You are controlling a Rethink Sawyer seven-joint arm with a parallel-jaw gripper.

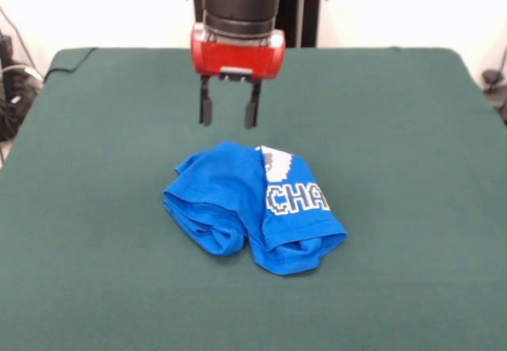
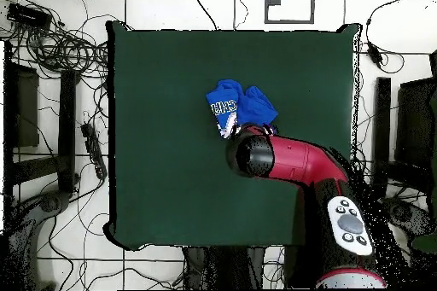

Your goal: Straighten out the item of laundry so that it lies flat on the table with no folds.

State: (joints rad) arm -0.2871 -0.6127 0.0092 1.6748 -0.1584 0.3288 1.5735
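Observation:
The item of laundry [image 1: 249,207], a bright blue T-shirt with white pixel lettering, lies bunched and folded over itself near the middle of the dark green table [image 1: 95,208]. Only part of the lettering and a bit of white-grey print show. My gripper [image 1: 229,115] hangs open just behind the shirt's far edge, above the cloth, holding nothing. In the overhead view the shirt [image 2: 241,107] shows as a crumpled blue heap, and the red arm [image 2: 290,161] covers its near edge and hides the gripper.
Green table cloth [image 2: 171,168] stretches widely on all sides of the shirt. Cables and dark equipment [image 2: 51,40] lie on the floor beyond the table's edges.

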